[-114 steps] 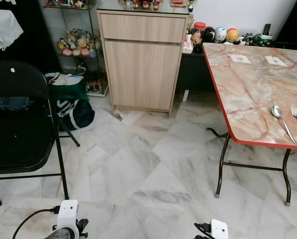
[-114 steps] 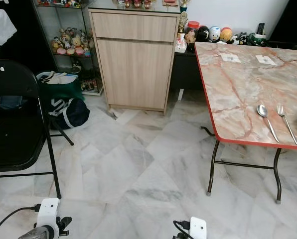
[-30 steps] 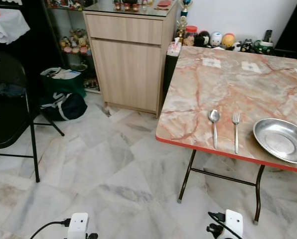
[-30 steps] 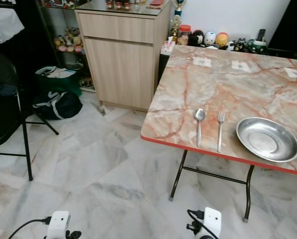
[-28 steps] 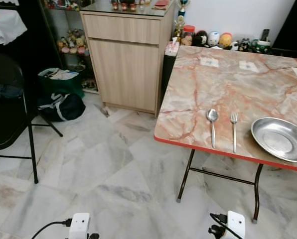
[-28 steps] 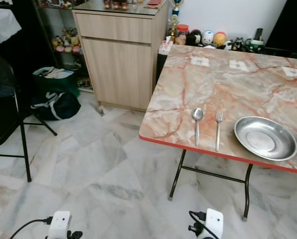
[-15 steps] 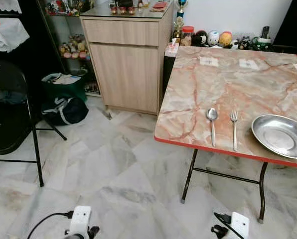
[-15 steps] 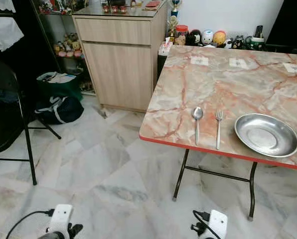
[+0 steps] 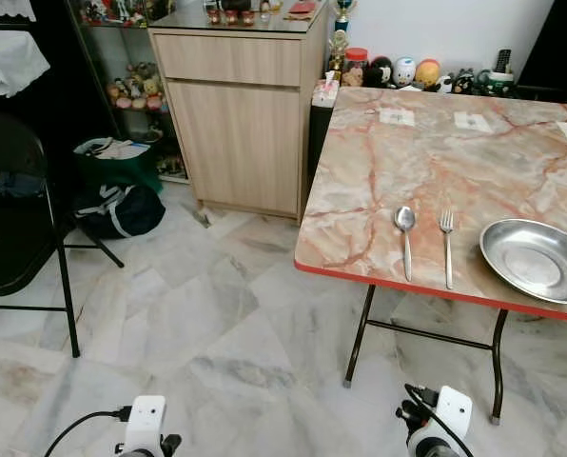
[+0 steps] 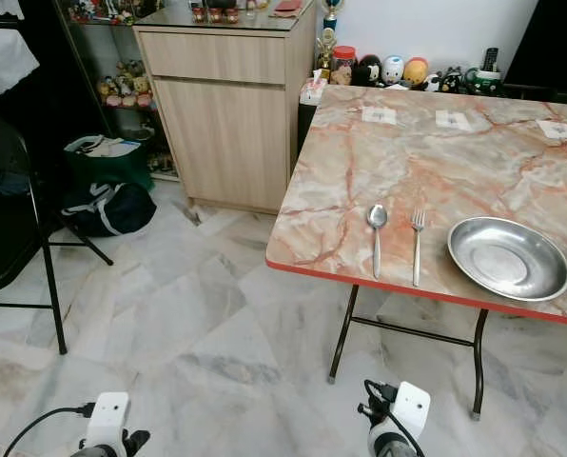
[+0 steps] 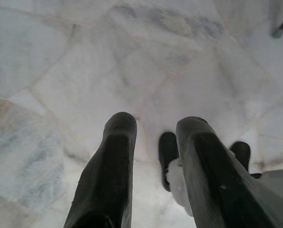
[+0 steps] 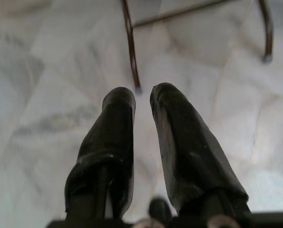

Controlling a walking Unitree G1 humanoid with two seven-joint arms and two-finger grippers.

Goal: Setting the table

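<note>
Nearest the camera, both arms are hanging low over the marble-tiled floor (image 9: 217,324). The left gripper (image 11: 153,124) is pointing down at the tiles with its two black fingers parted and holding nothing. The right gripper (image 12: 142,97) is hanging near a table leg (image 12: 130,47), its fingers slightly apart and empty.

Beyond them, a folding table (image 9: 426,162) with a pink marbled top and red edge is standing. Near its front edge a spoon (image 9: 405,231) is lying, with a fork (image 9: 447,240) just beside it, parallel, and a round steel plate (image 9: 536,259) beside the fork.

Left of the table, a black folding chair (image 9: 22,238) is standing, with a dark bag (image 9: 122,209) behind it. Past the table's far left corner, a wooden cabinet (image 9: 236,114) is standing against the wall, and small figurines (image 9: 407,71) are lining the table's far edge.
</note>
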